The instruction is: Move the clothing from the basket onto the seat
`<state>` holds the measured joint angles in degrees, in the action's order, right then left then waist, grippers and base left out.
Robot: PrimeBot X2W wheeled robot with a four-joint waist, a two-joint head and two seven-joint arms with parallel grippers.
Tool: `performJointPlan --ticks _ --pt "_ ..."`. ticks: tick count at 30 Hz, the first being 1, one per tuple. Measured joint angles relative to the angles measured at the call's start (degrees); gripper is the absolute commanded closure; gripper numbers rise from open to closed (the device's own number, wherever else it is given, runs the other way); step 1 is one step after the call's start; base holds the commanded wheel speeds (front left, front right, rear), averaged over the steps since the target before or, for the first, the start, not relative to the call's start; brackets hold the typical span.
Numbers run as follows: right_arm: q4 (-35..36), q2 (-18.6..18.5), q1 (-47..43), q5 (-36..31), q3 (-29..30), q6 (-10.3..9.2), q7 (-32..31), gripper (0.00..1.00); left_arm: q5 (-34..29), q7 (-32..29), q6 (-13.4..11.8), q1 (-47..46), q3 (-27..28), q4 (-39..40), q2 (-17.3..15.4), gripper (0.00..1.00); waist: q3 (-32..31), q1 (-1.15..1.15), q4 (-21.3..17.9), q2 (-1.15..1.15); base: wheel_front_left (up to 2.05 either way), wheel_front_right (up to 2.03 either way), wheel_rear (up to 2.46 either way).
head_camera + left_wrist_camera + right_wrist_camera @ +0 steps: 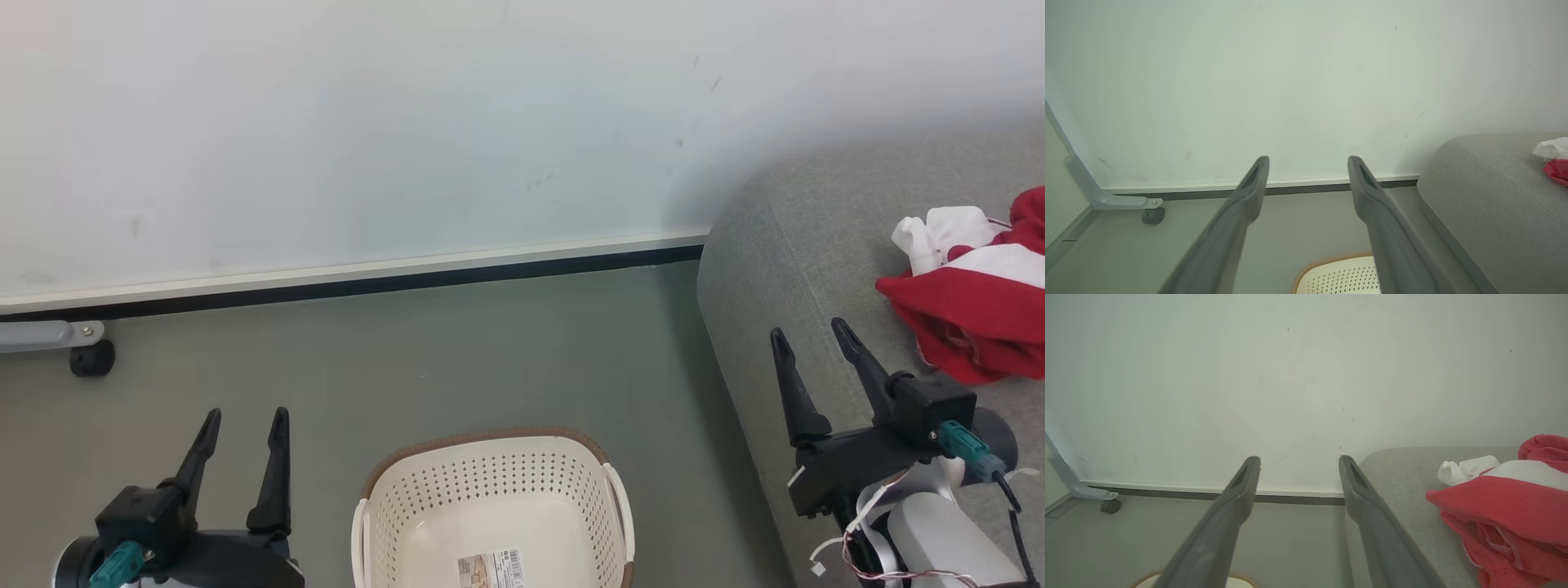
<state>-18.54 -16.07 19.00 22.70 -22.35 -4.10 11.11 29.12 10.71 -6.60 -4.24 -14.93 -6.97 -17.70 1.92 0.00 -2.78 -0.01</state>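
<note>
Apparently the opening step; right gripper hangs with its jaws spread wide and nothing between them, over the near edge of the seat, just beside the clothing; left gripper is likewise wide and bare, above the floor left of the basket. Clothing lies bunched on the seat, red with a white stripe, a small white piece at its far side; basket shows bare cream floor and a barcode sticker, its near part cut off from sight. Judgement: transfer looks still to be done; next move calls for grasping the clothing, then bringing it to the basket.
</note>
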Motion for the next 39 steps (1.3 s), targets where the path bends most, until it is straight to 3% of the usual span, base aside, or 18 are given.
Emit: performJointPlan --ticks 15,37,38,39 --pt "4.88 -1.12 -3.23 0.04 1.14 -1.43 -2.87 0.0 -0.04 0.07 -0.48 2.64 3.82 1.89 0.57 0.0 -0.35 0.0 0.19 0.01 0.0 0.0 0.0" --pt "8.75 -1.47 -4.38 0.07 2.19 -2.02 -6.02 0.0 -1.76 -1.08 -0.53 3.65 5.5 3.33 1.71 0.0 -0.35 0.0 0.31 0.01 0.0 0.0 0.0" --pt "8.59 -1.41 -4.47 0.04 2.14 -2.01 -6.0 1.0 -1.97 -1.14 -0.53 3.68 5.46 3.15 1.8 1.0 -0.34 0.0 0.32 0.01 0.0 0.0 0.0" --pt "8.15 -1.11 -4.72 0.03 2.0 -2.01 -6.01 1.0 -1.87 -1.12 -0.51 3.77 5.3 2.56 2.07 1.0 -0.34 0.0 0.32 0.01 0.0 0.0 0.0"
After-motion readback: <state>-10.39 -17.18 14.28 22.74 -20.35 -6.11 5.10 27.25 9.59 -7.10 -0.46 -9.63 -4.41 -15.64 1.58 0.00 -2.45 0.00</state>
